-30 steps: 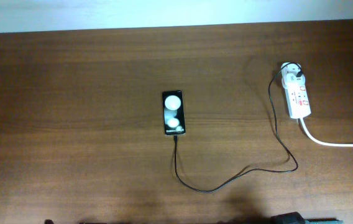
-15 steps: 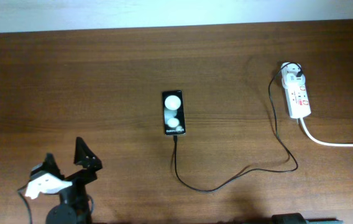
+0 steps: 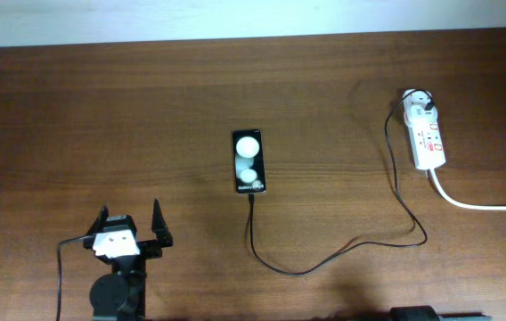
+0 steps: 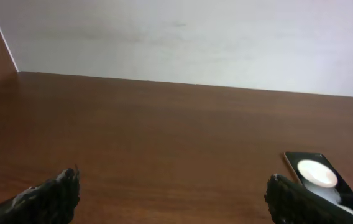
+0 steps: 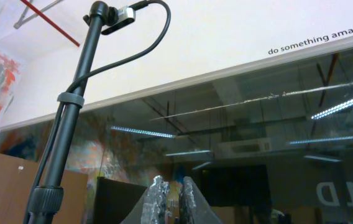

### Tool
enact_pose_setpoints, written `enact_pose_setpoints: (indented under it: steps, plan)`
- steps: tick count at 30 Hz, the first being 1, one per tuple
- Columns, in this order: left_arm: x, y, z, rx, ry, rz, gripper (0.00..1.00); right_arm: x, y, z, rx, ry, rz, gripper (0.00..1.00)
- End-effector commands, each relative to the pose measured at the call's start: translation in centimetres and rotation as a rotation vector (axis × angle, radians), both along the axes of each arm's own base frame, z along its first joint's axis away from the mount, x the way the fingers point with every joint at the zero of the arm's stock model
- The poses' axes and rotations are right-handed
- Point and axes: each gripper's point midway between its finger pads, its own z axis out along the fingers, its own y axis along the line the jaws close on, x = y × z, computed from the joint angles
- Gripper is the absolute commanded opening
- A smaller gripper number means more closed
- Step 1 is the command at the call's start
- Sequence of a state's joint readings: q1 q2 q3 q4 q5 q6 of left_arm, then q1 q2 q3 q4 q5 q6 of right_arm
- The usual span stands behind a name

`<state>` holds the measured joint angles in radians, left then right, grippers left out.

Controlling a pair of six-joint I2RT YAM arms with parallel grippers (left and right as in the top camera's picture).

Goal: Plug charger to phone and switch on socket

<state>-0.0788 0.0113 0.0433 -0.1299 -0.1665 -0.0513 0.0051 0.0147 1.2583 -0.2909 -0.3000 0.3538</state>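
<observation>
The black phone (image 3: 248, 162) lies flat at the table's middle, showing two white spots; it also shows in the left wrist view (image 4: 323, 181). The thin black charger cable (image 3: 302, 271) runs from the phone's near end in a loop to the white adapter (image 3: 420, 108), which sits in the white socket strip (image 3: 430, 143) at the right. I cannot tell whether the plug tip is inside the phone. My left gripper (image 3: 129, 220) is open and empty, near the front edge, left of the phone (image 4: 173, 194). My right gripper (image 5: 173, 184) points up at the room, its fingers together and empty.
The strip's thick white cord (image 3: 489, 207) runs off the right edge. A pale wall borders the table's far edge (image 3: 253, 39). In the right wrist view a black camera stand (image 5: 71, 118) rises on the left.
My left arm has come into view from the front edge, moved right, and turned to face the far wall. The phone, cable and socket have not moved.
</observation>
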Motion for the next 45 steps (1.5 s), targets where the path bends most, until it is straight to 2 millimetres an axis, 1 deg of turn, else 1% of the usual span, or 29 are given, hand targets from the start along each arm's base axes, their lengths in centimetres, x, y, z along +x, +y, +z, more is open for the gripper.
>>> enact_pose_setpoints:
  steps: [1,9,12,16,20,22,26,27,30,33,35,37,38,40,42,43,45]
  plan:
    - [0.1,-0.3,-0.3,0.025,0.009,-0.019,0.99,-0.1,-0.1,-0.2,-0.001,-0.003,-0.011,0.11]
    - [0.0,-0.3,-0.2,0.025,0.003,-0.018,0.99,-0.1,-0.1,-0.2,-0.001,-0.004,-0.011,0.11]
    - [0.0,0.1,-0.1,0.024,0.001,-0.002,0.99,-0.2,-0.1,-0.2,-0.002,-0.004,-0.01,0.11]
    - [0.0,0.2,-0.1,0.024,-0.003,0.0,0.99,-0.2,-0.1,-0.2,-0.001,-0.005,-0.01,0.11]
    - [0.3,0.2,0.0,0.022,-0.033,0.001,0.99,-0.4,-0.2,-0.1,-0.001,-0.011,0.005,0.11]
    - [0.3,0.2,0.0,0.022,-0.033,0.002,0.99,-0.7,-0.2,0.0,-0.023,-0.03,-0.028,0.11]
    - [0.3,0.2,0.0,0.022,-0.032,0.002,0.99,-0.7,-0.2,0.0,-0.029,-0.033,-0.038,0.12]
    - [0.3,0.2,0.0,0.022,-0.032,0.002,0.99,-0.8,-0.2,0.0,-0.032,-0.036,-0.042,0.16]
    - [0.3,0.2,0.0,0.023,-0.032,0.004,0.99,-0.6,-0.2,-0.1,-0.058,-0.044,-0.08,0.2]
    - [0.2,0.4,0.0,0.024,-0.032,0.012,0.99,-0.1,0.1,-0.3,-0.062,-0.027,-0.106,0.2]
    - [0.3,0.2,-0.1,0.064,-0.027,-0.004,0.99,0.2,0.5,-0.4,-0.069,-0.024,-0.134,0.2]
    - [0.3,-0.6,-0.2,0.176,-0.015,-0.056,0.99,0.3,0.8,-0.4,-0.074,-0.023,-0.148,0.21]
    - [0.3,-1.2,-0.3,0.189,-0.013,-0.094,0.99,0.1,1.2,-0.4,-0.092,-0.028,-0.136,0.23]
    - [0.3,-1.2,-0.3,0.188,-0.012,-0.096,0.99,-0.1,1.8,-0.5,-0.118,-0.036,-0.117,0.28]
    - [0.3,-1.2,-0.3,0.188,-0.011,-0.096,0.99,0.1,1.8,-0.5,-0.122,-0.034,-0.114,0.61]
    - [0.3,-1.2,-0.3,0.189,-0.012,-0.096,0.99,0.4,1.8,-0.7,-0.122,-0.027,-0.114,0.99]
    - [0.3,-1.2,-0.3,0.188,-0.011,-0.096,0.99,0.9,1.6,-0.7,-0.112,-0.021,-0.121,0.99]
